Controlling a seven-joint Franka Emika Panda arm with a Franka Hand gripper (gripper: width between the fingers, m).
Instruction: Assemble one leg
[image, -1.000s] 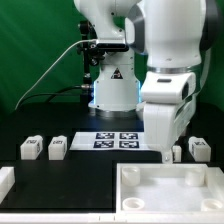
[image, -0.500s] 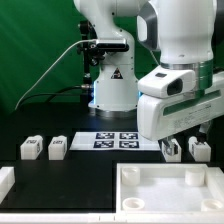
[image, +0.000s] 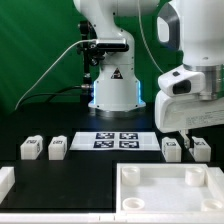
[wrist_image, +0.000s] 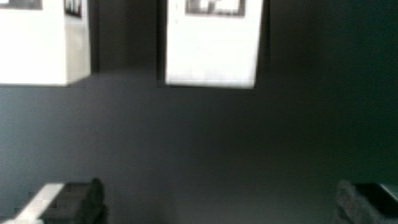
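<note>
Open gripper (image: 185, 133) hangs near the leg (image: 171, 148) at the right of the exterior view, holding nothing.

The leg sits on the black table (image: 90, 175) at right of centre, a tagged face toward the camera. Its long axis is hard to judge there. In the wrist view it lies beyond the fingers (wrist_image: 71, 200), which stand wide apart over bare table. A second leg (image: 199, 149) sits just beside it, not masked by the arm. Two more legs (image: 30, 148) lie at left. The marker board (image: 118, 139) lies between, and the tray-like part (image: 150, 176) is cut off at lower right. The wrist view is blurred and crops both blocks.
</note>
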